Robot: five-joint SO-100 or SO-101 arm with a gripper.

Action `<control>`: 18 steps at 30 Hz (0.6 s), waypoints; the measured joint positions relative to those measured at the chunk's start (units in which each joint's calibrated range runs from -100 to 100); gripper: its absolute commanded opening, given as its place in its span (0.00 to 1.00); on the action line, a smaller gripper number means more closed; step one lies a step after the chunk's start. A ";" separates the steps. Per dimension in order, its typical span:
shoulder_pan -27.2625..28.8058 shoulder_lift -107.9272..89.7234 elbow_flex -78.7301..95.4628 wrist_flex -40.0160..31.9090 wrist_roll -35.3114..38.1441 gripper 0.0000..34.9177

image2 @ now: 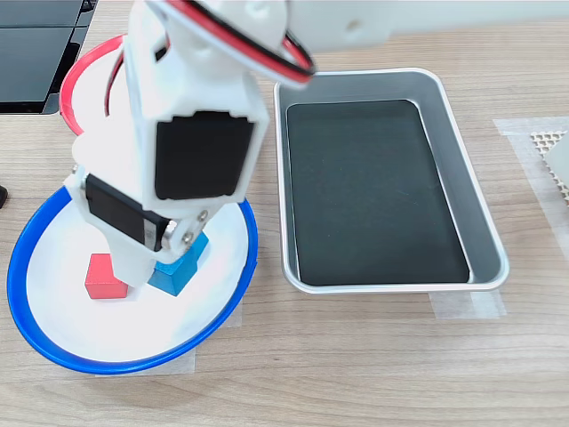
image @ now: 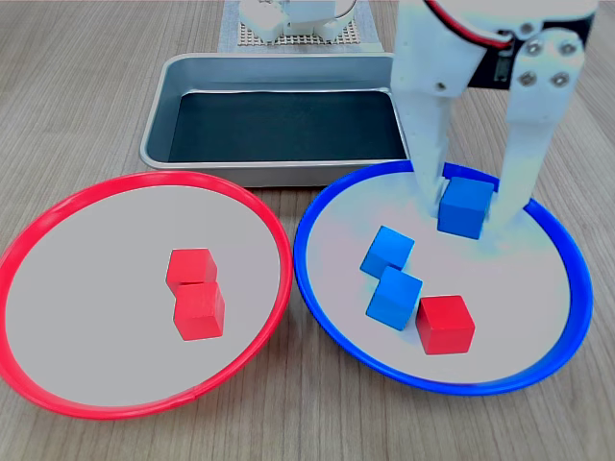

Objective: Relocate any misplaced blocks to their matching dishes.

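In the first exterior view the red-rimmed dish [image: 38, 226] at the left holds two red blocks [image: 191, 268] [image: 200, 311], touching each other. At the right, the blue-rimmed dish [image: 567, 259] holds two blue blocks [image: 388, 251] [image: 395, 297] and one red block [image: 445, 325]. My white gripper [image: 469, 211] reaches down over the back of this dish, its fingers pressed against both sides of a third blue block [image: 467, 205]. The second exterior view shows that blue block [image2: 178, 267] low over the blue-rimmed dish [image2: 252, 240] beside the red block [image2: 105, 276]. There the arm hides the other blue blocks.
A rectangular grey metal tray [image: 159, 125] with a dark bottom stands right behind both dishes, close to my arm. A mesh pad [image: 298, 36] lies beyond it. In the second exterior view dark flat objects [image2: 36, 53] sit at the upper left beside the red-rimmed dish [image2: 78, 69].
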 measured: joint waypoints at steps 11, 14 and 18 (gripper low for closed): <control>-0.71 3.24 0.27 1.71 5.62 0.20; -0.18 3.24 0.27 1.71 6.74 0.27; 1.68 3.67 -1.00 1.71 8.64 0.32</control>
